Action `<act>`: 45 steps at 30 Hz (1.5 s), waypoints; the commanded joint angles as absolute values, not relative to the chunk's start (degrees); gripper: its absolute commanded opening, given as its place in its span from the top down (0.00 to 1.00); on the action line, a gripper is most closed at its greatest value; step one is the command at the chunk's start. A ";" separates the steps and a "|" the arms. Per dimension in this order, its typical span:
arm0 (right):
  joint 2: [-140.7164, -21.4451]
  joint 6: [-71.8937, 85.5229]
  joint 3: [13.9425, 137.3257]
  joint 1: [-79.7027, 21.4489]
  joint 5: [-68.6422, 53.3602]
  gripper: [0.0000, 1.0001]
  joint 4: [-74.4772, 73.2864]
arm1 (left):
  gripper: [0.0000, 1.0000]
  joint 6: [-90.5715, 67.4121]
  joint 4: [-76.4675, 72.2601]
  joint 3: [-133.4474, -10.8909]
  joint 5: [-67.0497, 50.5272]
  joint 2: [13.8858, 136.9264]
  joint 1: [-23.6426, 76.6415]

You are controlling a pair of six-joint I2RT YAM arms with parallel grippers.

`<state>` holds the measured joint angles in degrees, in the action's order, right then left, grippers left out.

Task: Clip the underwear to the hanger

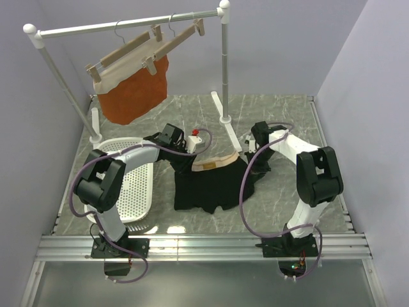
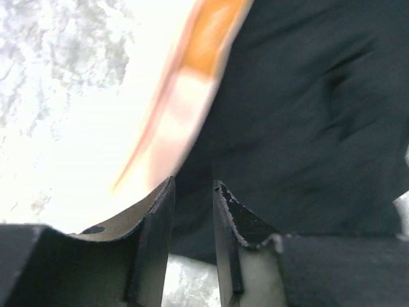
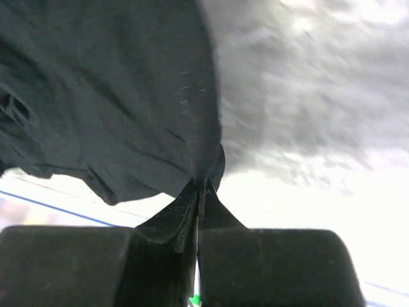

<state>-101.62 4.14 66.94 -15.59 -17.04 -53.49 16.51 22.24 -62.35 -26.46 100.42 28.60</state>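
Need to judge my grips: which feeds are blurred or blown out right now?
Top external: sharp, evenly lit; the underwear reads clearly. Left wrist: motion-smeared, upper left blown out white, the waistband a streak. Right wrist: the table blurred, lower right overexposed, but the right pincer pinching black fabric is legible.

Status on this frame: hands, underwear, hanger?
Right hand shut on underwear. Left hand open at waistband. Hanger hangs on rail.

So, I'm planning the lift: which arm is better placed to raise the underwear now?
Probably the right: the right gripper is shut on the underwear, while the left gripper sits by its waistband with jaws apart.
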 commanded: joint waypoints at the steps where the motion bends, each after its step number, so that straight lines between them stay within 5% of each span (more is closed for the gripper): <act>1: -98.96 1.85 66.71 -15.64 -9.41 1.00 -58.96 | 0.64 14.94 23.55 -64.42 -23.65 101.69 28.74; 2: -99.23 1.32 67.06 -15.64 -9.75 0.90 -59.50 | 0.64 14.94 23.73 -64.60 -23.38 101.78 28.74; 3: -100.10 0.36 67.93 -15.64 -11.06 0.68 -60.02 | 0.63 15.03 23.90 -64.86 -23.12 101.95 28.83; 4: -100.28 -1.74 68.55 -15.56 -11.34 0.29 -60.99 | 0.62 15.29 24.08 -64.95 -23.29 101.43 28.74; 6: -99.59 -4.90 71.09 -14.60 -12.38 0.17 -60.65 | 0.60 15.73 24.00 -64.25 -23.46 100.20 28.65; 16: -105.72 -10.46 86.12 -11.78 -19.15 0.25 -51.95 | 0.39 11.60 25.57 -64.77 -24.61 95.79 23.91; 26: -114.60 -8.09 87.55 -11.51 -25.23 0.28 -45.01 | 0.35 4.58 32.52 -66.97 -19.95 100.19 22.59; 36: -115.84 -7.74 84.46 -11.43 -25.49 0.32 -40.43 | 0.45 1.50 30.85 -66.18 -23.46 103.96 21.53; 43: -118.12 -7.47 86.05 -11.07 -28.65 0.46 -40.61 | 0.55 0.53 29.27 -67.76 -25.31 107.66 20.92; 45: -118.47 -7.47 86.04 -11.07 -29.26 0.59 -39.99 | 0.66 0.35 28.05 -67.68 -25.49 108.28 20.66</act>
<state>-117.75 -7.86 84.79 -11.57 -27.09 -41.93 1.21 30.09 -66.87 -24.10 106.30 21.06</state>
